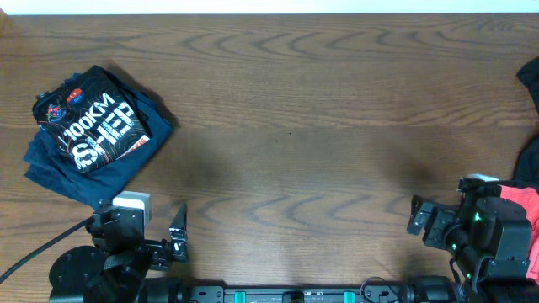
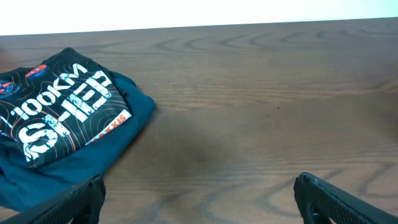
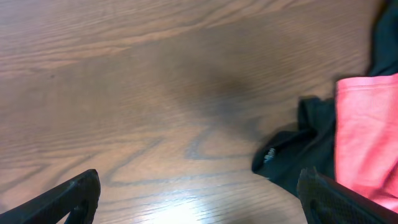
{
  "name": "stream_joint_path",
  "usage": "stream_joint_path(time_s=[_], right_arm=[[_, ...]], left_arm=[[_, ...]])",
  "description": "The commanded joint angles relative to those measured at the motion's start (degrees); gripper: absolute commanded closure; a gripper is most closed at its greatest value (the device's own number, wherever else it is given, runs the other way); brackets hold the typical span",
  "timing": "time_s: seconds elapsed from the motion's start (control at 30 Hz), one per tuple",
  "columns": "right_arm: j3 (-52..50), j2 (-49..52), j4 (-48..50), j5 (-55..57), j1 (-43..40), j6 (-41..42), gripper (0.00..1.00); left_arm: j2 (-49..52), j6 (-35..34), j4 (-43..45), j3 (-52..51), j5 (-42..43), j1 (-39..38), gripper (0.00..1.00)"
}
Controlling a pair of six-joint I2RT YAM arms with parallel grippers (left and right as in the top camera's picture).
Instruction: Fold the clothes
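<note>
A folded black jersey (image 1: 91, 126) with white "100KM" print lies at the table's far left, on top of a navy garment (image 1: 52, 172). The left wrist view shows the same jersey (image 2: 59, 106) at its left side. My left gripper (image 2: 198, 190) is open over bare wood, to the right of that pile and apart from it. More of the clothes lie at the right edge: a coral-red garment (image 3: 367, 130) on dark cloth (image 3: 292, 158). My right gripper (image 3: 198, 190) is open and empty, its right finger (image 3: 329, 199) just over the dark cloth.
The wooden table (image 1: 303, 126) stretches bare between the two piles. Another dark garment (image 1: 530, 80) pokes in at the far right edge. Both arm bases (image 1: 295, 293) stand along the near edge.
</note>
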Motion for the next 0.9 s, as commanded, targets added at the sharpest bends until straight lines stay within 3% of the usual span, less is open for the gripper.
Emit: stream_joint_path(time_s=[0.0,0.13,0.47,0.87], right_arm=[[-0.61,-2.78,0.07,3.32,0.55,-0.74,0.01],[-4.61,-8.68,6.84,2.82,0.61,-2.75,0.01],[-27.78,-28.98,35.76,2.82,2.69,-9.77,0.01],[-46.69,-29.68,70.16,2.8,2.78,-13.53,0.01]], left_arm=[[-0.09,0.96,-0.09,-0.33,-0.11,0.11,0.02],[-0.09,0.96,-0.09,-0.33,-0.11,0.11,0.02],[-0.09,0.96,-0.09,-0.33,-0.11,0.11,0.02],[-0.09,0.96,-0.09,-0.33,-0.11,0.11,0.02]])
